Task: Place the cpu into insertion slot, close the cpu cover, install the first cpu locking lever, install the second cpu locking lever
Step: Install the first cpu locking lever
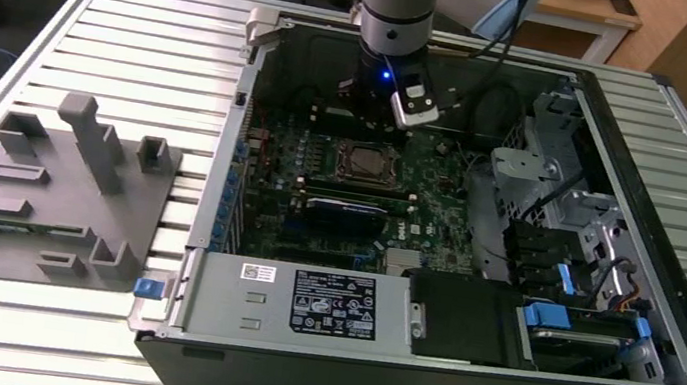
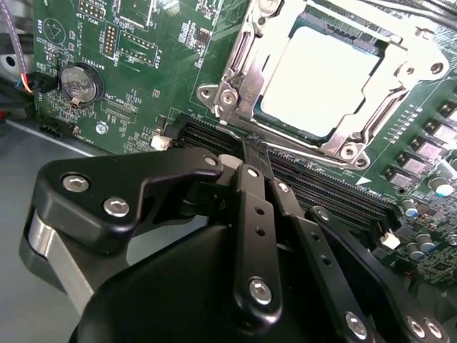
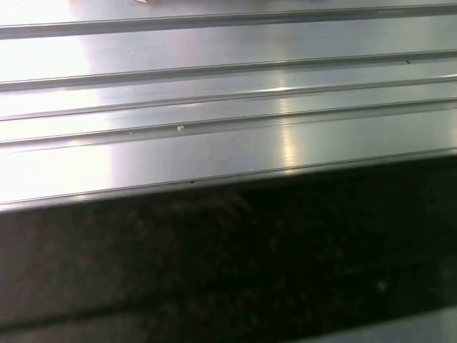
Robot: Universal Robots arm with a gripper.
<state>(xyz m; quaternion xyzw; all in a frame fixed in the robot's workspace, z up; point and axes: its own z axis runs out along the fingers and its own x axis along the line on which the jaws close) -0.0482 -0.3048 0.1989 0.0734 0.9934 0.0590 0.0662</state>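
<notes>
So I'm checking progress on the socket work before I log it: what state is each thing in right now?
cpu: seated in the insertion slot, silver top showing.
insertion slot: filled by the cpu.
cpu cover: closed down, framing the cpu.
gripper: empty, near the socket's edge, above the memory slots.
computer case: side open, board exposed.

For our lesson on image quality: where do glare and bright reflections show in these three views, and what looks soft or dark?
Second wrist view: the cpu top glares almost white; the gripper looms dark and soft in the foreground. First wrist view: bright streaks reflect off a ribbed metal surface, with a dark blurred band below. Exterior view: uneven lighting, mild sheen on the slatted table.
</notes>
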